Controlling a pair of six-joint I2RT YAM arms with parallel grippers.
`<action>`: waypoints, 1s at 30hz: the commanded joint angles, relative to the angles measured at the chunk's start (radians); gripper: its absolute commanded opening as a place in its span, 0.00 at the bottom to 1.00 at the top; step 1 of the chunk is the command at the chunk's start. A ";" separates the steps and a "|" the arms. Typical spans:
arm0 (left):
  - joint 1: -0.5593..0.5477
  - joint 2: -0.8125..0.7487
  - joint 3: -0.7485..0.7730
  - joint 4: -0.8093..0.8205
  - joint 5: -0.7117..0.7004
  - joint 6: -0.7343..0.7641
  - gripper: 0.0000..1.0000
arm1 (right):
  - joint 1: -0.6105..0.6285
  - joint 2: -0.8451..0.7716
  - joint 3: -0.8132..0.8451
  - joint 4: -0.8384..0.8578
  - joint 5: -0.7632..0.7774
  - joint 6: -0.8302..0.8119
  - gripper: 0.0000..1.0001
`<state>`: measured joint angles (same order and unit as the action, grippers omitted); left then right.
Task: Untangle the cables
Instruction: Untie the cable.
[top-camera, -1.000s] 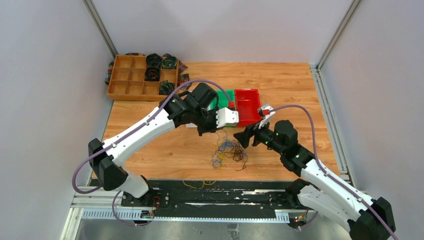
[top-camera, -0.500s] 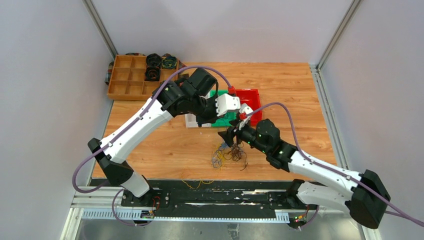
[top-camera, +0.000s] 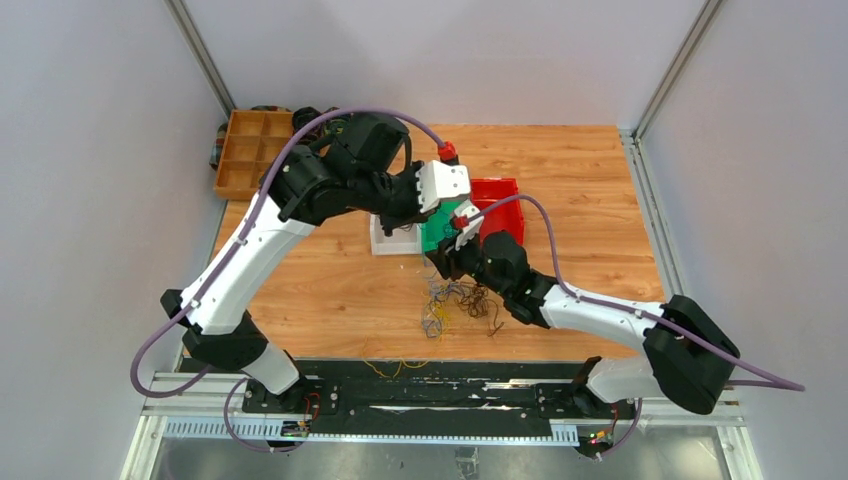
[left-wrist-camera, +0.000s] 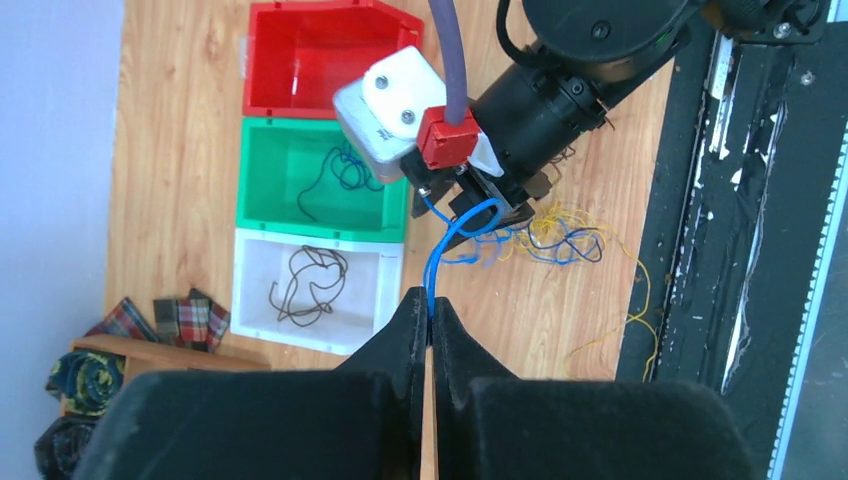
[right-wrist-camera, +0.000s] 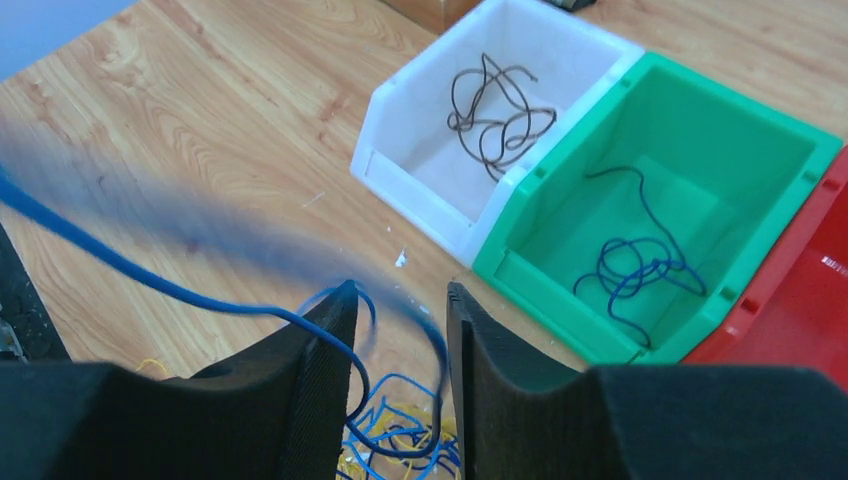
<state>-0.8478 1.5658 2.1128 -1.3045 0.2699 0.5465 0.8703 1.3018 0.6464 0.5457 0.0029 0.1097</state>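
cables (top-camera: 455, 300) lie in a loose knot of yellow, blue and dark strands on the tabletop (top-camera: 320, 290), beneath both arms. the left gripper (left-wrist-camera: 430, 308) is pressed shut on one blue cable (left-wrist-camera: 430, 272) and holds it well above the heap, so the strand runs from its tips down into the knot, its long axis roughly along the line between the two grippers. the right gripper (right-wrist-camera: 400, 300) sits lower, but still well above the heap at the strand's lower end. its jaws stand apart and the blue strand passes through the gap between them; from where i stand they are not pinching it. that makes the right arm the nearer one to the knot and the left the nearer to the lifted part. beyond the right gripper's tips sit a white bin (right-wrist-camera: 410, 190) holding a dark cable (right-wrist-camera: 495, 115), a green bin (right-wrist-camera: 560, 310) holding another blue cable (right-wrist-camera: 630, 270), and a red bin (right-wrist-camera: 790, 320) to the right. i'd guess the next move turns on the right jaws pinning the strand close to the knot while the left draws it out; the risk is the whole clump lifting with it.
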 joint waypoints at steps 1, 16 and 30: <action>-0.004 -0.035 0.089 -0.020 0.024 0.022 0.00 | 0.011 0.028 -0.068 0.082 0.029 0.067 0.37; -0.004 0.000 0.389 0.049 -0.077 0.055 0.00 | 0.010 0.045 -0.266 0.166 0.068 0.180 0.38; -0.004 0.002 0.059 0.260 -0.158 0.054 0.00 | 0.010 -0.245 -0.358 -0.015 0.196 0.271 0.51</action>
<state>-0.8478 1.5486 2.2234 -1.1488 0.1562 0.5953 0.8703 1.1614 0.3046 0.6079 0.1024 0.3500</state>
